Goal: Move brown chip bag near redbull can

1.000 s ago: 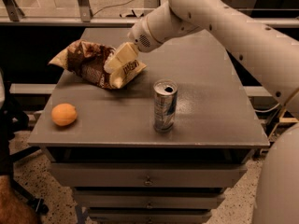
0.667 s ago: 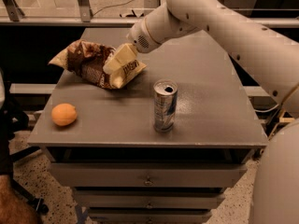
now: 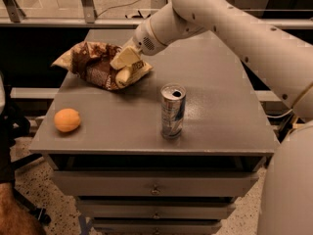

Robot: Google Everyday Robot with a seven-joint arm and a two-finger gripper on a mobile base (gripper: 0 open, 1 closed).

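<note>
Camera view: pincer [image 3: 125, 66] at pale end of brown chip bag [image 3: 93, 65], redbull can [image 3: 172, 110] well apart.

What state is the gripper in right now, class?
The gripper is at the right end of the brown chip bag; open or shut cannot be told.

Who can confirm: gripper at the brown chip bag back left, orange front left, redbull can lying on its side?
Wrong on the redbull can: the camera view shows it standing upright. Rest holds: gripper at the brown chip bag back left, orange front left.
</note>
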